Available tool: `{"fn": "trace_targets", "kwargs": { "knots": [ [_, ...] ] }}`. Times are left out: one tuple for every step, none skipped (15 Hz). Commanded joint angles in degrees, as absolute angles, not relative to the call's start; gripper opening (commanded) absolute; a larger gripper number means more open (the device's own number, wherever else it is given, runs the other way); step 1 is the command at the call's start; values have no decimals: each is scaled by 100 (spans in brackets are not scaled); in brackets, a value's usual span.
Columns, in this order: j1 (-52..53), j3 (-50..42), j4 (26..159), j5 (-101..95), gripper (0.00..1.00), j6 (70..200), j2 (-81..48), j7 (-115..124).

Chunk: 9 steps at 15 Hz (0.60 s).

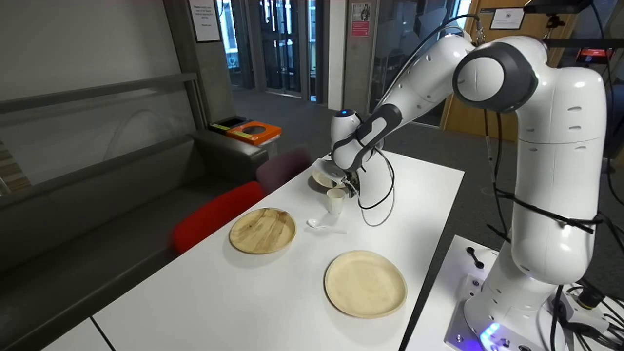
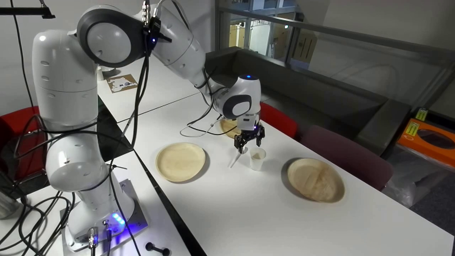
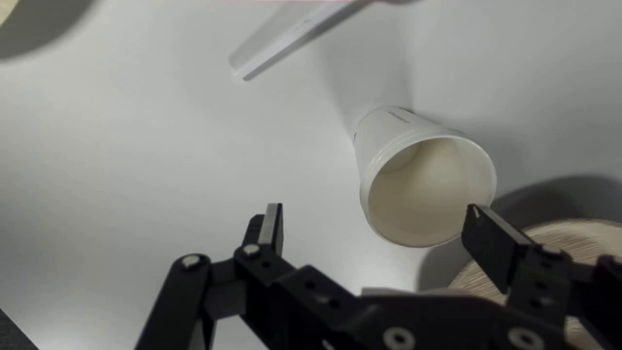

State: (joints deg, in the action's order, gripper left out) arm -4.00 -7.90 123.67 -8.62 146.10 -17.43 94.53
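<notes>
My gripper [image 3: 375, 208] stands open over the table, its jaws wide apart and nothing held. A white paper cup [image 3: 418, 199] stands upright just beyond them. In the wrist view the right fingertip overlaps the cup's rim; whether they touch I cannot tell. An exterior view puts the gripper [image 2: 250, 145] above and beside the cup [image 2: 256, 160]. A white plastic spoon [image 1: 325, 226] lies near the cup; only its handle [image 3: 291, 39] shows in the wrist view. Beside the cup is a wooden plate [image 2: 316, 180], partly hidden behind the gripper in an exterior view.
Two more round plates lie on the white table [image 1: 219, 302]: a pale one [image 1: 365, 283] near the robot's base and a grained one [image 1: 263, 230] by the red chair [image 1: 217, 214]. Cables [image 1: 390, 195] loop from the arm down near the tabletop. A maroon chair [image 2: 341, 154] stands at the far edge.
</notes>
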Motion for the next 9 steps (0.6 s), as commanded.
{"fn": "trace_targets", "kwargs": {
  "knots": [
    [-305,-925,12042,-702,99,14298,-1919,9295],
    [-306,-932,12005,-689,98,14271,-1951,9285],
    [-308,-941,11958,-677,97,14241,-1991,9282],
    [-309,-951,11921,-665,94,14221,-2025,9278],
    [-310,-964,11883,-657,92,14186,-2058,9281],
    [-310,-975,11840,-646,93,14150,-2092,9279],
    [-307,-986,11793,-640,90,14112,-2130,9281],
    [-305,-995,11759,-636,89,14081,-2156,9282],
    [-299,-1005,11731,-641,85,14056,-2174,9290]
  ]
}}
